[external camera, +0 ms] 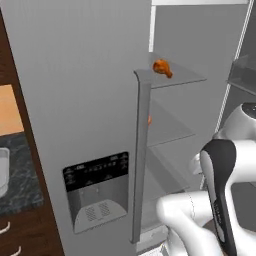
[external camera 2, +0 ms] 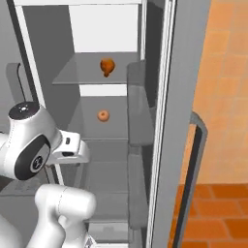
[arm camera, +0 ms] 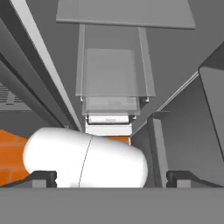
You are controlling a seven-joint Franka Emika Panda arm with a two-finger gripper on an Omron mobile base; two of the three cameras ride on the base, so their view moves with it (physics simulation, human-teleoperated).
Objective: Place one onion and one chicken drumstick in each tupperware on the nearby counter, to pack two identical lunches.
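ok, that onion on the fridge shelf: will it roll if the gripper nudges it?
Probably. The onion looks small, round and smooth, resting on a flat glass shelf with no visible lip, so a sideways nudge would likely send it rolling. It seems rigid enough for a firm pinch, though the smooth skin may slip.

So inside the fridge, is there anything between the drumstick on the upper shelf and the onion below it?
Just the glass shelf the drumstick sits on, then empty air down to the onion, as the right base view shows.
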